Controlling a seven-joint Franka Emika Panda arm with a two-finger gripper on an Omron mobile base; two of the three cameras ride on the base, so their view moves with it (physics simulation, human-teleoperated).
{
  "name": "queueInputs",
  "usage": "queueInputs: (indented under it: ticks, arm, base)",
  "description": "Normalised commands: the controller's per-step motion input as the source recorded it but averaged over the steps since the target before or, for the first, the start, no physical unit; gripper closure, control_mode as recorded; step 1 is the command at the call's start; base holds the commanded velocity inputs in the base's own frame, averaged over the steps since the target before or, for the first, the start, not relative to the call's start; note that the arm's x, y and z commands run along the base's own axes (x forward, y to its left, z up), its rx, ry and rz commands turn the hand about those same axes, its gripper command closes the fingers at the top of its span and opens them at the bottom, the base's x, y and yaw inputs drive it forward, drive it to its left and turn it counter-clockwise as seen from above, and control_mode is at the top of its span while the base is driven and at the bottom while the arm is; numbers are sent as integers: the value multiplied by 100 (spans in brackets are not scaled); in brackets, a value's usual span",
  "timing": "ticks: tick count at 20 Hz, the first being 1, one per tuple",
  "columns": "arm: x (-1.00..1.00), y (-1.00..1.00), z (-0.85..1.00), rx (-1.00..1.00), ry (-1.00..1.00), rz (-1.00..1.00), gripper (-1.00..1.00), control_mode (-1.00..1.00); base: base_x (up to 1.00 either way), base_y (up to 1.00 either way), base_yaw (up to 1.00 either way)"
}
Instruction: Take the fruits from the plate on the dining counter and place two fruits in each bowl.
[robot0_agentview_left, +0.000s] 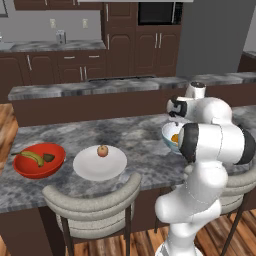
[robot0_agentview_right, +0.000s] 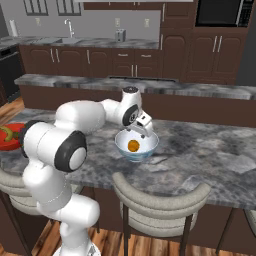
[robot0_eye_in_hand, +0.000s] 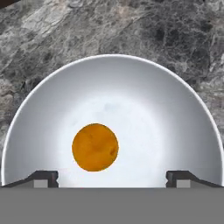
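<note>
The step in hand is the drop-off of the orange (robot0_eye_in_hand: 95, 147) into the white-blue bowl (robot0_agentview_right: 136, 147) on the dining counter (robot0_agentview_right: 200, 155). The orange lies free on the bowl's floor, a little left of centre in the hand view, and nothing grips it. The gripper (robot0_agentview_right: 140, 131) hangs just above the bowl's far rim in the right base view, pointing down into it.

In the hand view its two dark fingertips (robot0_eye_in_hand: 43, 178) stand wide apart, one at each lower corner, with the orange lying between and beyond them — untouched, as far as I can tell. So the jaws are spread and empty.

Over to the left, the red bowl (robot0_agentview_left: 39, 160) already has its pair: the banana (robot0_agentview_left: 33, 157) and a small dark fruit (robot0_agentview_left: 48, 158) beside it, which I take for the green one, though it is too small to be sure. The plate (robot0_agentview_left: 100, 163) sits just right of the red bowl, with only the apple (robot0_agentview_left: 102, 150) on it.

By my reckoning three fruits of four are placed. The next move calls for lifting clear of the white-blue bowl, swinging left across the counter to the plate, coming down over the apple and closing on it — a round, smooth thing that could roll if nudged off-centre.
</note>
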Motion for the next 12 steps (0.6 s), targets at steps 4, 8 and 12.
queueInputs:
  ticks: [4,8,12]
  arm:
    - [-31,90,43,-5,1,37,-100,-100]
    - [-11,100,45,-4,13,41,-100,-100]
    - [-15,100,12,-9,19,41,-100,-100]
  base:
    - [0,0,0]
    - [0,0,0]
    - [0,0,0]
